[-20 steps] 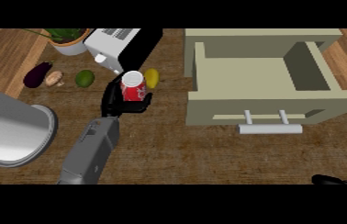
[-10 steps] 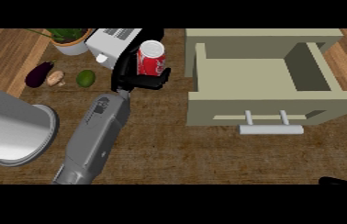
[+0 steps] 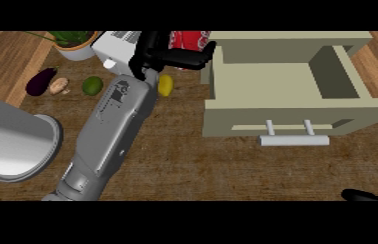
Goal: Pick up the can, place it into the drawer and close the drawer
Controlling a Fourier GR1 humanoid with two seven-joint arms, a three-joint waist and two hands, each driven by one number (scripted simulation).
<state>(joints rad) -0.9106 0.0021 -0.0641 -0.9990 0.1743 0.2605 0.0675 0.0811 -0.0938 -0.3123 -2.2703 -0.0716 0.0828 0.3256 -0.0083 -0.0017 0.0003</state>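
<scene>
From the head view, the left robot hand (image 3: 168, 58) is curled round the red can (image 3: 189, 38), holding it up near the top of the view. The can is held roughly upright, its lid end cut off by the top edge of the view, so its side rather than its lid is in view; dark fingers cross over part of it, and any slight tilt is hard to judge from this angle.

The relation that matters is can to drawer (image 3: 284, 85). The drawer stands pulled out, its open tray just to the right of the held can. The can sits close to the tray's upper left corner, seemingly over or just outside the left wall; I cannot tell which for sure. In my judgement the coming move is a short carry to the right and toward the robot, to bring the can above the middle of the tray before release. The handle (image 3: 294, 138) on the drawer's front faces the robot.

The left arm is plainly the nearer one. Only a dark tip of the right robot hand (image 3: 360, 195) shows at the lower right corner, well apart from the drawer; whether it is spread or curled I cannot tell.

On the counter (image 3: 192, 168), a yellow fruit (image 3: 166, 85) lies just below the left robot hand.
</scene>
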